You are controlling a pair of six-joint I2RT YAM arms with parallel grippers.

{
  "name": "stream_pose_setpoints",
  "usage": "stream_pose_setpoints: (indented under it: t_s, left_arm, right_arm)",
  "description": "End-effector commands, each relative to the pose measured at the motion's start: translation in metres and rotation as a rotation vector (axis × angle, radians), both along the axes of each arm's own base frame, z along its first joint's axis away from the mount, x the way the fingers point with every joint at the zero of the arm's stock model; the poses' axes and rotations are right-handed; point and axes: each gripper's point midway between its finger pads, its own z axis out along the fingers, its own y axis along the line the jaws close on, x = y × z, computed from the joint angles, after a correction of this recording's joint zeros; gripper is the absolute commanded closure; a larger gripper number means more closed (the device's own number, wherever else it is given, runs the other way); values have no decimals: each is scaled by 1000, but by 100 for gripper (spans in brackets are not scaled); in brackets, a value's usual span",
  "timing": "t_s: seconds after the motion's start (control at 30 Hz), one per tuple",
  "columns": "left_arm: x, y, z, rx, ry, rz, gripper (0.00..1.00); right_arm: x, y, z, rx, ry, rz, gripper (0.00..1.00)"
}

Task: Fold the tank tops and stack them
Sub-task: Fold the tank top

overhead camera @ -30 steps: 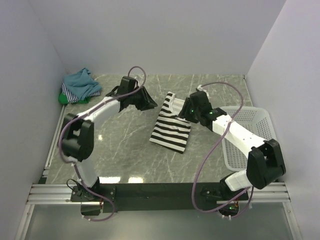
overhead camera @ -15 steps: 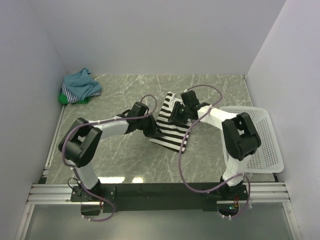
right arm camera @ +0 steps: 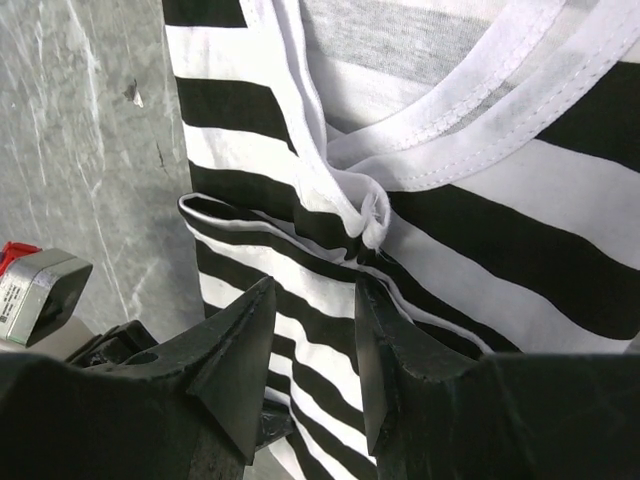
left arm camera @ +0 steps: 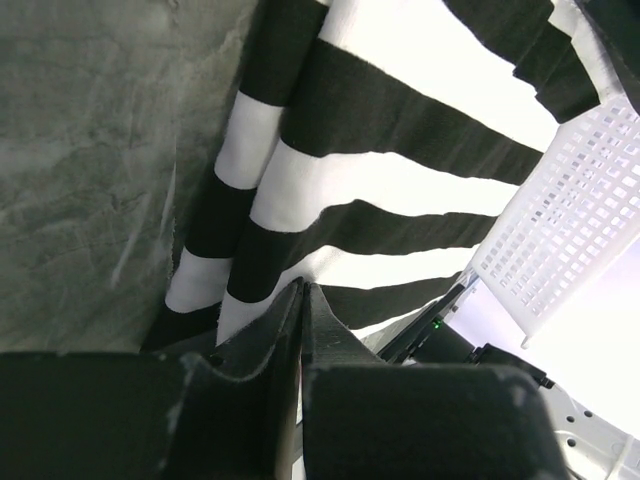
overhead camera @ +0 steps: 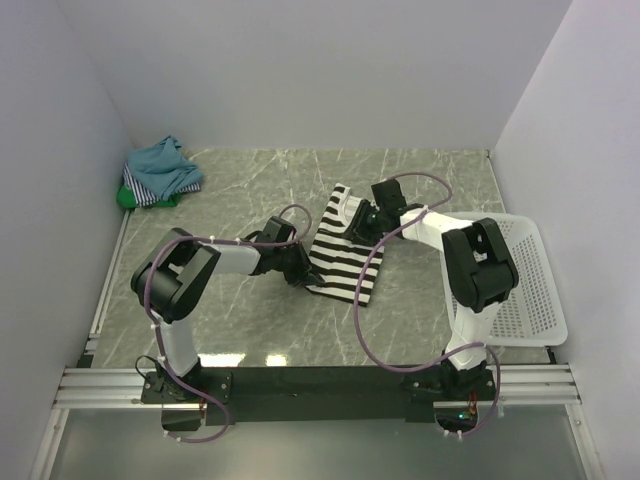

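Striped tank top [overhead camera: 342,258] is lying mid table [overhead camera: 250,190], nearer its right edge. L gripper [left arm camera: 303,290] is pinching near-left hem, jaws closed. R gripper [right arm camera: 312,300] is low and partly closed at straps. Risk: thin pinch slipping off, or R catching extra layers and bunching the fold.

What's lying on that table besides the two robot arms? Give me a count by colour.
Black-and-white striped top: 1
Teal top: 1
Thin blue-and-white striped top: 1
Green cloth, mostly hidden under the pile: 1
White basket: 1
Total: 5
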Motion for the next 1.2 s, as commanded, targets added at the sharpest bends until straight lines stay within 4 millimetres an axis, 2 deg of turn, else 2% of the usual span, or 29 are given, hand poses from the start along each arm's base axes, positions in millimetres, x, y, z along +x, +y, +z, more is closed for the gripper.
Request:
stream_pose_setpoints:
  t_s: [0.0, 0.17, 0.2, 0.23, 0.3, 0.33, 0.37, 0.43, 0.47, 0.53, 0.57, 0.7, 0.73, 0.83, 1.0, 1.1, 1.17]
  left_arm:
    - [-1, 12, -13, 65, -10, 18, 91]
    - [-4, 20, -9, 78, -17, 14, 91]
    - [-5, 22, -9, 79, -16, 16, 91]
    - [-5, 22, -5, 75, -28, 17, 91]
    - [-12, 29, -8, 93, -11, 14, 91]
    - [-13, 29, -4, 89, -17, 14, 91]
    - [-16, 33, -7, 100, -8, 12, 91]
    - [-18, 36, -5, 104, -15, 12, 91]
    - [-19, 40, -5, 112, -16, 14, 91]
    - [-19, 47, -4, 119, -16, 27, 91]
    - [-19, 50, -3, 120, -17, 32, 91]
    - [-15, 60, 7, 123, -33, 46, 91]
    - [-13, 61, 9, 127, -43, 43, 91]
    - [-11, 62, 12, 133, -52, 42, 91]
    - [-12, 62, 12, 127, -51, 39, 91]
    - [-10, 61, 16, 116, -63, 34, 90]
    - [-7, 62, 19, 125, -80, 36, 89]
  right_arm:
    - [9, -1, 13, -6, -72, 13, 55]
    - [15, -12, 59, -59, -175, 7, 55]
    - [13, -13, 65, -63, -185, 4, 55]
    - [11, -16, 80, -63, -222, -5, 55]
    - [-2, -16, 81, -61, -224, -2, 55]
    - [-6, -16, 91, -46, -250, -3, 55]
    - [-17, -13, 82, -50, -230, 5, 55]
    - [-27, -10, 82, -33, -236, 10, 55]
    - [-39, -7, 70, -31, -207, 18, 55]
    - [-49, -1, 65, -12, -208, 30, 55]
    - [-59, 1, 54, -20, -184, 40, 55]
    - [-71, -1, 21, -50, -113, 35, 55]
    - [-75, -4, 8, -75, -77, 28, 55]
    - [-78, -15, -11, -128, -29, -10, 55]
    - [-82, -19, -16, -137, -2, -21, 55]
    - [-80, -21, -7, -137, -20, -25, 55]
    - [-78, -30, -4, -154, -17, -43, 54]
